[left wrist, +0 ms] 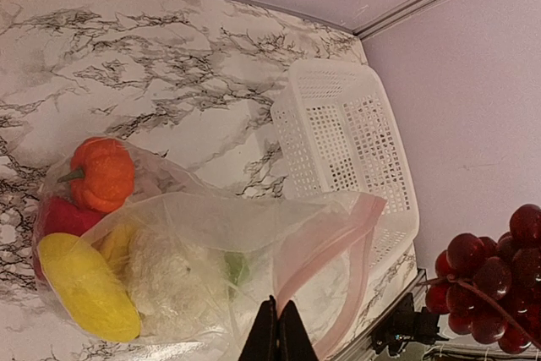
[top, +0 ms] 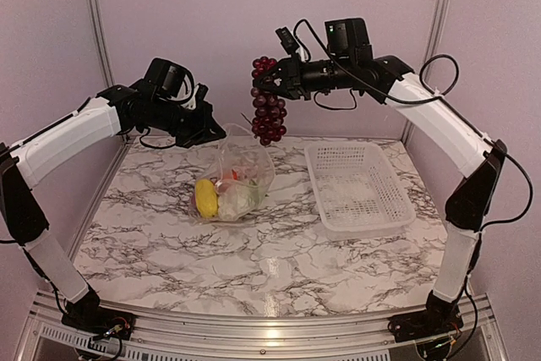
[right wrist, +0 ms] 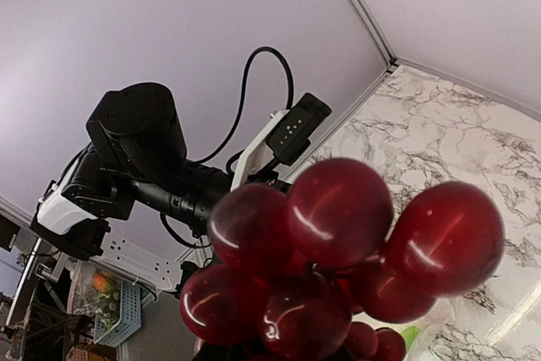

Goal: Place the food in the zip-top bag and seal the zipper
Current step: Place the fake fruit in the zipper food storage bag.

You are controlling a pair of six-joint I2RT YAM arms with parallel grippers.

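Note:
The clear zip-top bag (top: 239,177) sits on the marble table, its mouth lifted. My left gripper (left wrist: 280,329) is shut on the pinkish zipper (left wrist: 328,237) at the mouth edge; from above the left gripper (top: 217,134) is at the bag's top left. Inside the bag lie an orange round fruit (left wrist: 102,174), a red pepper (left wrist: 57,218), a yellow piece (left wrist: 85,287) and a white cauliflower (left wrist: 176,282). My right gripper (top: 270,83) is shut on the top of the dark grape bunch (top: 268,112), which hangs to the right of the bag's mouth. The grape bunch (right wrist: 338,259) hides the right fingers in the right wrist view.
A white lattice basket (top: 359,187) stands to the right of the bag, nothing showing in it. The back wall rises just behind both grippers. The left arm (right wrist: 139,166) shows beyond the grapes in the right wrist view.

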